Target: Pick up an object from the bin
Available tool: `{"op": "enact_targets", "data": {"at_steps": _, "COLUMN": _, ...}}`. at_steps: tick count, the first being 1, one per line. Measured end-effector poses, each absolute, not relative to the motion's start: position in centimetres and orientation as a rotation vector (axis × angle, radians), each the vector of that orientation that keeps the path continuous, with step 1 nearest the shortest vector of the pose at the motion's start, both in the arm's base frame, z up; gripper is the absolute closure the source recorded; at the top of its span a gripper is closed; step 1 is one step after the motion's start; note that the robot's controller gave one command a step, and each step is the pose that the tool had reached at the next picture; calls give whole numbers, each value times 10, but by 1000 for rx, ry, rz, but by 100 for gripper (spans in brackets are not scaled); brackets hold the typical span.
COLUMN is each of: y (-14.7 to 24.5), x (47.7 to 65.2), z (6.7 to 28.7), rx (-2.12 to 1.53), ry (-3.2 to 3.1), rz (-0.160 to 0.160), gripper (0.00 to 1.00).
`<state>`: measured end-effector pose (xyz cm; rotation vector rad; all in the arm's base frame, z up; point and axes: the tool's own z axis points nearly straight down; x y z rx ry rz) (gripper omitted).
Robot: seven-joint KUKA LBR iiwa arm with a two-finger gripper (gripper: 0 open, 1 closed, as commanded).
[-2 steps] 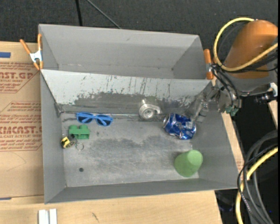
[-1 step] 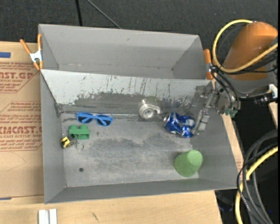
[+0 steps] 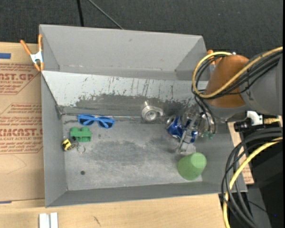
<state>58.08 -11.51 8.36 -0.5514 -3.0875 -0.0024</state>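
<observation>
Camera view: the end effector (image 3: 189, 134) is low on the right side of the bin (image 3: 123, 158), right against a small shiny blue thing (image 3: 175, 126). Whether they touch is unclear. I cannot tell how far open the end effector is, or whether it has hold of anything, because wrist and cables cover the tip.

- The likely target is the blue thing, right of centre near the back wall.
- A green cylinder (image 3: 191, 166) lies just in front of it.
- A silver metal piece (image 3: 152, 112) is near on its left.
- Blue sunglasses (image 3: 96, 121), a green block (image 3: 80, 134) and a small yellow-black bit (image 3: 66, 145) sit well apart on the left.

To do the step well, I'd centre over the blue thing, go down to the floor and close squarely. Keep clear of the cylinder and the right wall, and lift straight up.
</observation>
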Motion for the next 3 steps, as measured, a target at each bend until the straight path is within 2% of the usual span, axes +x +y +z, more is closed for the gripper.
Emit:
{"op": "enact_targets", "data": {"at_steps": 1, "y": -116, "x": 584, "z": 90, "rx": -552, "ry": -3097, "rz": -1, "gripper": 100}}
{"op": "enact_targets", "data": {"at_steps": 2, "y": -112, "x": 582, "z": 82, "rx": 723, "ry": -3079, "rz": 8, "gripper": 100}}
{"op": "enact_targets", "data": {"at_steps": 3, "y": -108, "x": 585, "z": 231, "rx": 740, "ry": -3065, "rz": 7, "gripper": 100}}
